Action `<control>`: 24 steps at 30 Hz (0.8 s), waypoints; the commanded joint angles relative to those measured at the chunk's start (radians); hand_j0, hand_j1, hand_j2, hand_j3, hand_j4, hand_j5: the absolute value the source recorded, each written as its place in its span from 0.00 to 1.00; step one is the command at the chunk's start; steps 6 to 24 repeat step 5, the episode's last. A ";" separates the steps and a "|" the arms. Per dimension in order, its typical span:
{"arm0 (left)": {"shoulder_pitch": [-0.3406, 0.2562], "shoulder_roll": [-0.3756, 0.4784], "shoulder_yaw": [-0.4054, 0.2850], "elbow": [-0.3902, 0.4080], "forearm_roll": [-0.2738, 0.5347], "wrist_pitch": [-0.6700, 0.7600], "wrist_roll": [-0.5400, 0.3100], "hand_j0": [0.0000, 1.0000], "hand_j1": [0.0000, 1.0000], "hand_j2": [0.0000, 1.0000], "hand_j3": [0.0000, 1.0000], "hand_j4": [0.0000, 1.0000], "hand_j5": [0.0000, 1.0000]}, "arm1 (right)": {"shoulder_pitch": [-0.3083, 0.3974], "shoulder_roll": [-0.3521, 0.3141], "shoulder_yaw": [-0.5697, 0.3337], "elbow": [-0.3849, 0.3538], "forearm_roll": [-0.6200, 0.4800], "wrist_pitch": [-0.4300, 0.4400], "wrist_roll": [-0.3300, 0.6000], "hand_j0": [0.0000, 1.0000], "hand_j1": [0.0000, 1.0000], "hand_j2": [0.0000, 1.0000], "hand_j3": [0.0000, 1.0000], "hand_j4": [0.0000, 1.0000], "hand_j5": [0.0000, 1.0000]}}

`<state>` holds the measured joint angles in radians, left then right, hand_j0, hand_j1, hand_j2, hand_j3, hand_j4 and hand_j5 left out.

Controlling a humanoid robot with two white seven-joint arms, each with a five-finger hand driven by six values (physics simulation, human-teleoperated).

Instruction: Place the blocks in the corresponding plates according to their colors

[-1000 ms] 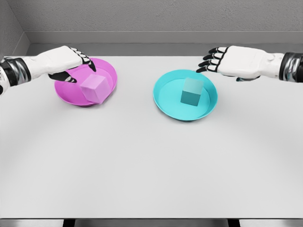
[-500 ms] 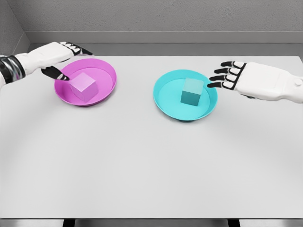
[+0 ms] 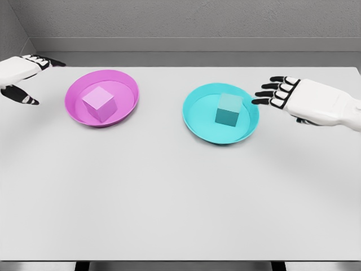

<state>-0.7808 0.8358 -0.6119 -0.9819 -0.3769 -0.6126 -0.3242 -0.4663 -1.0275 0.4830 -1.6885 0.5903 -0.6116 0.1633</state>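
You have the pink block [image 3: 99,104] sitting inside the magenta plate [image 3: 125,84], and the teal block [image 3: 228,109] inside the cyan plate [image 3: 195,116]. Your left hand [image 3: 20,73] sits at the frame's left edge, fingers spread, holding nothing. Your right hand [image 3: 296,97] hovers just right of the cyan plate, fingers spread, empty. Both plates rest on the white table [image 3: 169,197].

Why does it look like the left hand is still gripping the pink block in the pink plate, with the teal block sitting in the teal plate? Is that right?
Not quite. The head view shows the left hand open, well left of the pink plate, holding nothing. The pink block sits free in that plate. The teal block is in the teal plate, as you said.
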 commanded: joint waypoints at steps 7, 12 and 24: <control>0.005 0.006 0.001 -0.023 0.007 0.002 0.001 1.00 1.00 1.00 1.00 1.00 1.00 | 0.002 0.009 -0.018 0.004 -0.001 0.001 0.013 1.00 1.00 1.00 1.00 1.00 1.00; 0.005 0.006 0.001 -0.023 0.007 0.002 0.001 1.00 1.00 1.00 1.00 1.00 1.00 | 0.002 0.009 -0.018 0.004 -0.001 0.001 0.013 1.00 1.00 1.00 1.00 1.00 1.00; 0.005 0.006 0.001 -0.023 0.007 0.002 0.001 1.00 1.00 1.00 1.00 1.00 1.00 | 0.002 0.009 -0.018 0.004 -0.001 0.001 0.013 1.00 1.00 1.00 1.00 1.00 1.00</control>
